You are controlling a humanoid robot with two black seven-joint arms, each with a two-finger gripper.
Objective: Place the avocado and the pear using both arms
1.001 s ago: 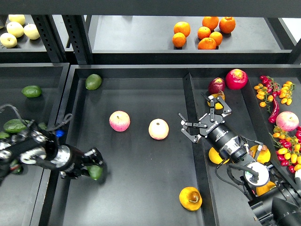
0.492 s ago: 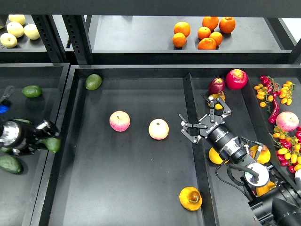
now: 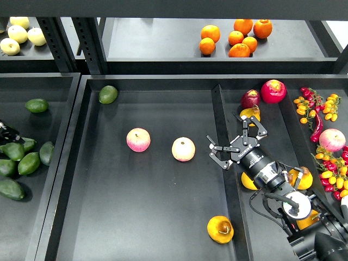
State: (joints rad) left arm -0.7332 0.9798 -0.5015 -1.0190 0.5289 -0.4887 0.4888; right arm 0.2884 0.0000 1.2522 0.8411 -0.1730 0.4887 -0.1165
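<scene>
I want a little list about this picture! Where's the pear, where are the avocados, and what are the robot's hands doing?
pear: lying in the middle tray, near its front right corner, untouched
avocados: a bunch in the left tray; I cannot tell which one the robot handled
lone avocado: middle tray, back left corner
apples: two, side by side, middle tray
right gripper: open, over the divider, holding nothing
left gripper: hardly visible at the left edge

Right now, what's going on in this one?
The left claw, barely visible at the left edge, has just left the avocado among others in the left bin. The right claw hangs open and empty near the divider. The pear lies untouched in the middle tray.
</scene>
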